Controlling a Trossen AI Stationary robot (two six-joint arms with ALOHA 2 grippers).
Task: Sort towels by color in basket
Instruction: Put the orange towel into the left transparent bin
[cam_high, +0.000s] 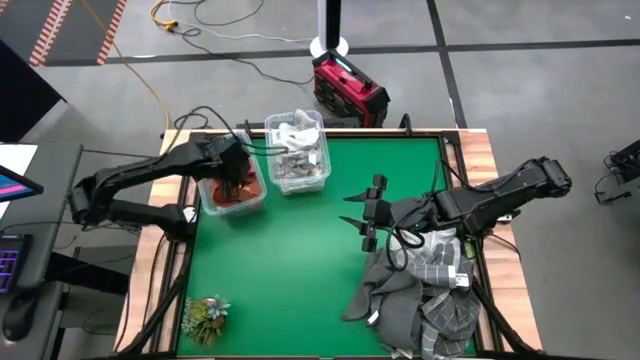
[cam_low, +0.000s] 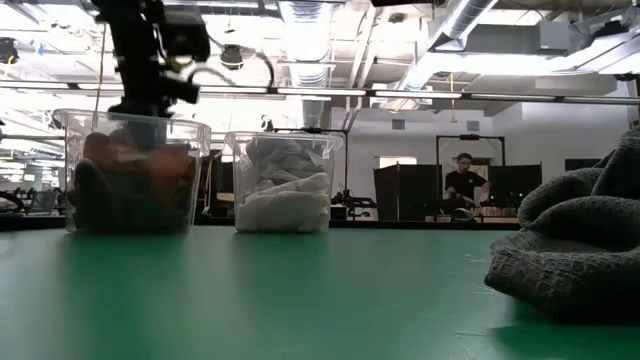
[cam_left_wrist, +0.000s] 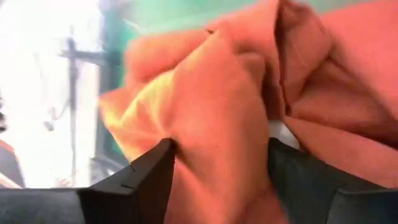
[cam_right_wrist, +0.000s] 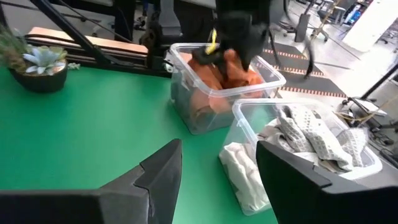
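Rust-orange towels (cam_high: 236, 190) fill the left clear bin (cam_right_wrist: 186, 99) at the table's far left. My left gripper (cam_left_wrist: 217, 149) hangs open just above that bin, with orange cloth bulging up between its spread fingers. The neighbouring clear bin (cam_high: 297, 152) holds white towels (cam_low: 283, 200). A heap of dark grey and grey plaid towels (cam_high: 425, 290) lies on the green mat at the near right. My right gripper (cam_high: 365, 215) hovers open and holds nothing above the mat, just left of that heap, pointing toward the bins. My left gripper stands open over the rust-orange towels, pointing steeply down into the bin. Orange cloth (cam_left_wrist: 211, 112) fills the space between its fingers (cam_left_wrist: 149, 180). Whether the fingers touch the cloth, I cannot tell.
A small green potted plant (cam_high: 205, 318) stands at the near left corner. The green mat (cam_high: 290, 260) between the bins and the heap is bare. A red device (cam_high: 348, 88) sits on the floor beyond the far edge. A person (cam_low: 465, 185) works far back in the room.
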